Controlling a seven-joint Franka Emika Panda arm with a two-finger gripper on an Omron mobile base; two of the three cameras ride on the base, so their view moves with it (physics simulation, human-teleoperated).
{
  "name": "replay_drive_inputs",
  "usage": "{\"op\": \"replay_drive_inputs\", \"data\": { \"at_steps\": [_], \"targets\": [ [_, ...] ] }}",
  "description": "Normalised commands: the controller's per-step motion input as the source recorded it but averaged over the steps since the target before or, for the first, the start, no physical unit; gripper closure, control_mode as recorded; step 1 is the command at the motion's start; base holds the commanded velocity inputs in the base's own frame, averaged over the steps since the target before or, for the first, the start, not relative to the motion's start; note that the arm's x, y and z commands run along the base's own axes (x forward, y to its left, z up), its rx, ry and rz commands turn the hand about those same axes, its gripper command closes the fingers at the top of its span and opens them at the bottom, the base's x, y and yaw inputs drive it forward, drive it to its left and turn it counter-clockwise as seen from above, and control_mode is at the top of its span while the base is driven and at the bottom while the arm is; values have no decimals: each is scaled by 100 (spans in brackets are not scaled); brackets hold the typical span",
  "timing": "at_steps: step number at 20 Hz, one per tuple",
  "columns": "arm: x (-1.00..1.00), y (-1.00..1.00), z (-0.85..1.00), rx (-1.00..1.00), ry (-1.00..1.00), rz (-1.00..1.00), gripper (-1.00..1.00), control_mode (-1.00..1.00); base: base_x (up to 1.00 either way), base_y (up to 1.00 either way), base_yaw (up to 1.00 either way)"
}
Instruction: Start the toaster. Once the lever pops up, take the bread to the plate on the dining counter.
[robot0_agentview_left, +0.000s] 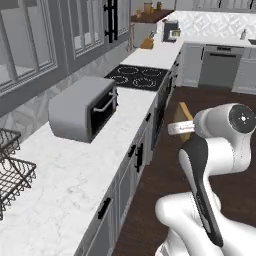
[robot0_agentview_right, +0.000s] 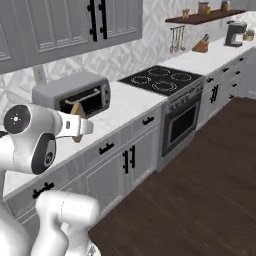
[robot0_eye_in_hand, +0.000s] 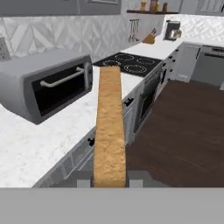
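Arm (robot0_agentview_left: 210, 150) raised; fingers (robot0_eye_in_hand: 83, 180) clamped.

Even, soft rendered light, faint shadows, no glare, slightly coarse and blurred.

The bread (robot0_eye_in_hand: 109, 131), a tan slice with rough crust, stands edge-on up the centre of the hand view, clamped at its lower end; in the left base view (robot0_agentview_left: 184, 119) it sits centre-right.

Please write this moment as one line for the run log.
gripper: shut on bread | bread: held edge-on, clear of worktop | toaster oven: on worktop, left of hand | plate: not reached yet
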Motion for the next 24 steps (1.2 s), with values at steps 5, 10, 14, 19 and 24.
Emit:
{"op": "replay_drive_inputs", "data": {
  "at_steps": [5, 10, 14, 19, 24],
  "targets": [
    [0, 0, 0, 0, 0, 0, 100, 100, 0, -14, -99],
    [0, 0, 0, 0, 0, 0, 100, 100, 0, -14, -98],
    [0, 0, 0, 0, 0, 0, 100, 100, 56, -34, -71],
    [0, 0, 0, 0, 0, 0, 100, 100, 100, -16, -39],
    [0, 0, 0, 0, 0, 0, 100, 100, 100, 0, -23]
  ]
}}
